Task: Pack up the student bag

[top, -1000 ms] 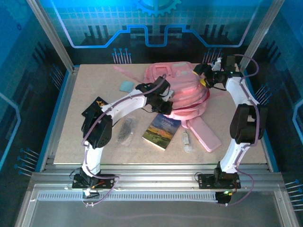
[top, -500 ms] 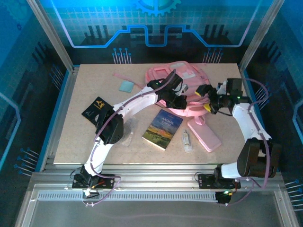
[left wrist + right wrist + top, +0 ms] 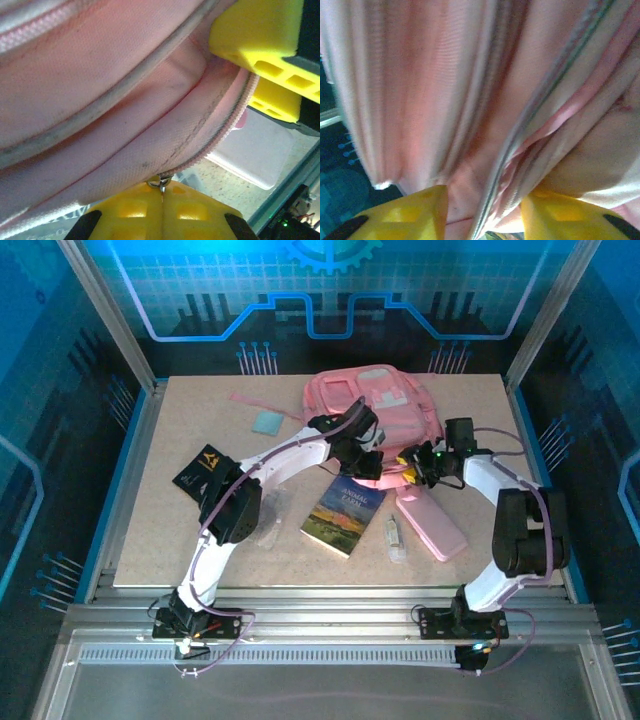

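We are looking down at the student bag lying at the far middle of the tabletop, its whitish patch facing up. Both arms are reaching in to its near edge.

The left pincer is sitting with its yellow tips pressed together. In the left wrist view we are seeing them clamped on the metal zipper pull, right where the zipper teeth are curving down along the pink fabric.

The right pincer is meeting the bag just beside it, from the right. Its fingers are standing on either side of a fold of pink fabric next to the zipper and are closing on that fold between them.

Nearer to us, a book is lying just in front of the bag. A flat pink pencil case is lying to its right, and a small clear item is lying between the two. A black booklet and a small teal square are resting on the left part of the tabletop, well apart from the bag.
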Available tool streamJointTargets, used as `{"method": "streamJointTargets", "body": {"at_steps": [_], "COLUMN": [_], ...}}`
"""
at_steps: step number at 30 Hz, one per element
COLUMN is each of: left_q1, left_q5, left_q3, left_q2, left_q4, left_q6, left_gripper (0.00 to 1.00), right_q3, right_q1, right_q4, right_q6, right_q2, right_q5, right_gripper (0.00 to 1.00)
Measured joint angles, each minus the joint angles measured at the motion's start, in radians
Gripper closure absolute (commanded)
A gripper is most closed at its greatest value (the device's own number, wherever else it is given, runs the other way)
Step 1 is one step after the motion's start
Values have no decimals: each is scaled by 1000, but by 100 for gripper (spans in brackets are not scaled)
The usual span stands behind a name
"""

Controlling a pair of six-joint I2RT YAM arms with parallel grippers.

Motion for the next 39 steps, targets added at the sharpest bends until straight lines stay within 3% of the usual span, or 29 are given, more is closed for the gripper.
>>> {"method": "streamJointTargets", "body": {"at_steps": [7, 16, 20, 28, 32, 34, 35, 37, 39], "left_q1": [45, 245, 283, 304, 326, 333, 337, 355, 377], "left_q5": [-12, -114, -162, -389, -441, -452, -459, -469, -466], "left_q3": [-74, -187, -188, -26, 65, 74, 73, 67, 29], "left_q2": [-61, -101, -101, -15, 42, 47, 47, 45, 28], "left_q4": [29, 3, 8, 37, 56, 67, 68, 73, 91], "left_q6": [26, 139, 176, 179, 153, 137, 126, 100, 73], "left_gripper": [100, 100, 100, 100, 100, 75, 62, 44, 37], "right_q3": [-11, -11, -8, 14, 35, 63, 78, 120, 159], "right_q1": [-2, -21, -19, -11, 20, 47, 61, 85, 103], "right_q4": [29, 1, -19, -61, -58, -61, -67, -101, -131], "right_q6": [11, -45, -66, -125, -141, -151, -157, -169, -188], "right_q2": [-10, -49, -49, -56, -59, -59, -59, -58, -59], "right_q5": [-8, -18, -36, -31, -27, -23, -19, -9, -11], "right_gripper": [100, 100, 100, 100, 100, 100, 92, 63, 45]}}
